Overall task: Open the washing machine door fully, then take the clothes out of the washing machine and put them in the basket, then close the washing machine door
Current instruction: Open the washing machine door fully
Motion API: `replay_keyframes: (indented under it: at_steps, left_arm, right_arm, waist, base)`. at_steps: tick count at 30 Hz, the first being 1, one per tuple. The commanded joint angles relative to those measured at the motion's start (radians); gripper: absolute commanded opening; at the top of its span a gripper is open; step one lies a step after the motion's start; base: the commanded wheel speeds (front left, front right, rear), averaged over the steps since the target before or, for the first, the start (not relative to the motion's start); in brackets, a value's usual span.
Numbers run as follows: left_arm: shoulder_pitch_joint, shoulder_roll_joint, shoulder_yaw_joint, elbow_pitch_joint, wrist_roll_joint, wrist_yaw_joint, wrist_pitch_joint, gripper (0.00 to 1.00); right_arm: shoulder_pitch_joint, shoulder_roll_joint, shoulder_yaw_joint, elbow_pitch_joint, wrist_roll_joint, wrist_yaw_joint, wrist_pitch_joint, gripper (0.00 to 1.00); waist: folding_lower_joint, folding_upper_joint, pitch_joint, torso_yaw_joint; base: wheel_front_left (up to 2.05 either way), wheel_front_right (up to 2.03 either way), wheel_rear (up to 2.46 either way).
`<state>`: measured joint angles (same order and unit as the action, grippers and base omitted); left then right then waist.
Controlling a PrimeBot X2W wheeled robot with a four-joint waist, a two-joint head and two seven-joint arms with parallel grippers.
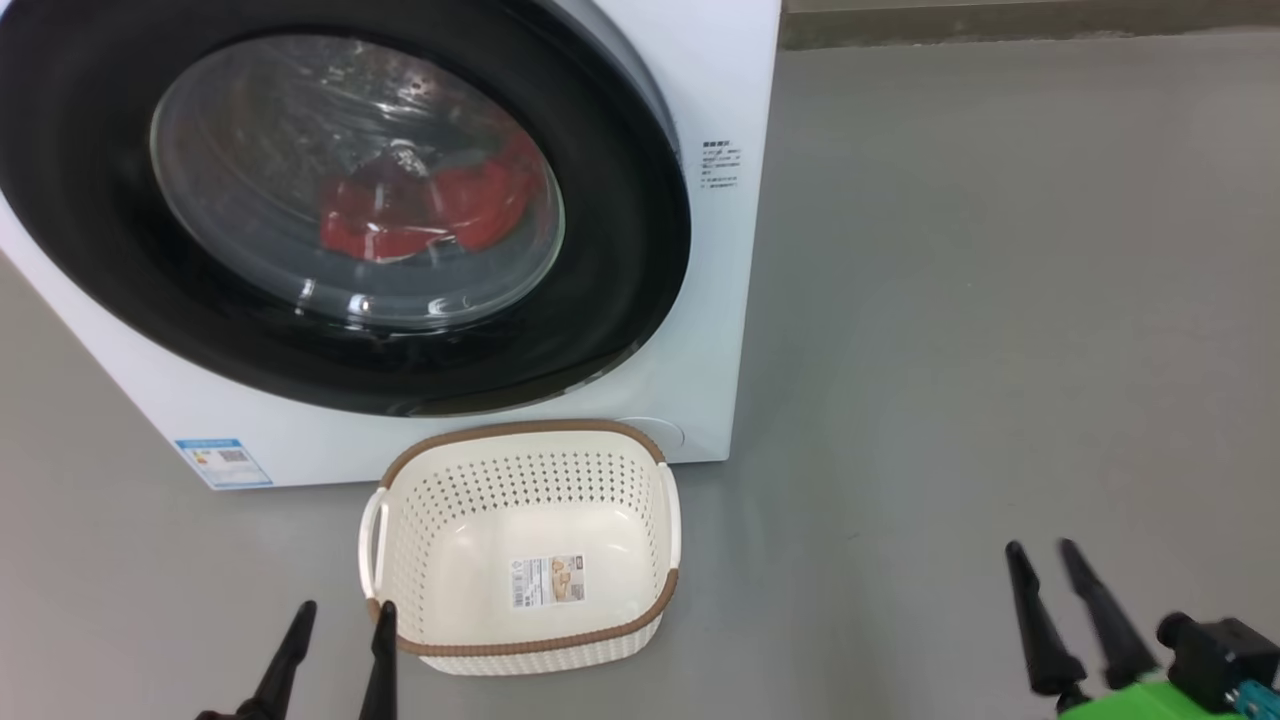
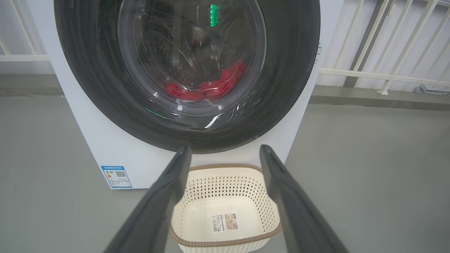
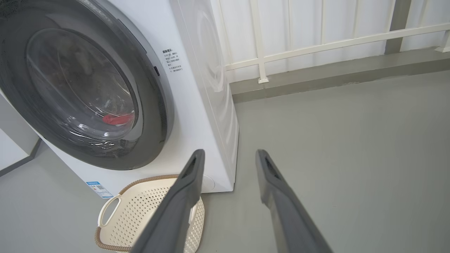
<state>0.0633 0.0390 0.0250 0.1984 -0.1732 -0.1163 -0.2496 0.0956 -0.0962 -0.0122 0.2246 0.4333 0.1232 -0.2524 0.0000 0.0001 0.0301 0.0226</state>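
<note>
Clothes [image 1: 470, 205], bright red, crumpled

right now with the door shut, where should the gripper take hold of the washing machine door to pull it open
Probably the washing machine door at its right rim, where a small dark notch breaks the edge. Bring the right gripper in from the right, hooking behind the rim; the bulging glass is smooth and gives no hold.
</note>
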Motion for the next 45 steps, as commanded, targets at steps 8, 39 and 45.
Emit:
replay_keyframes:
  at_steps: [8, 39, 45]
  left_arm:
    - [-0.045, 0.011, -0.007, -0.030, -0.026, -0.004, -0.012, 1.00]
    - [-0.268, 0.011, -0.120, -0.039, -0.146, 0.002, -0.012, 1.00]
    - [-0.301, 0.011, -0.140, -0.034, -0.167, 0.001, -0.012, 1.00]
  right_arm:
    - [-0.210, 0.008, 0.090, -0.036, 0.149, 0.008, -0.009, 0.00]
    - [-0.963, -0.285, 0.392, 0.044, 0.803, 0.008, 0.080, 0.00]
    - [-1.052, -0.338, 0.408, 0.049, 1.012, 0.008, 0.225, 0.00]
  waist:
    - [0.0000, -0.0001, 0.036, 0.044]
    - [0.0000, -0.0001, 0.373, 0.242]
    - [0.0000, -0.0001, 0.421, 0.257]
  base:
    - [0.00, 0.00, 0.00]
    - [0.00, 0.00, 0.00]
    - [0.00, 0.00, 0.00]
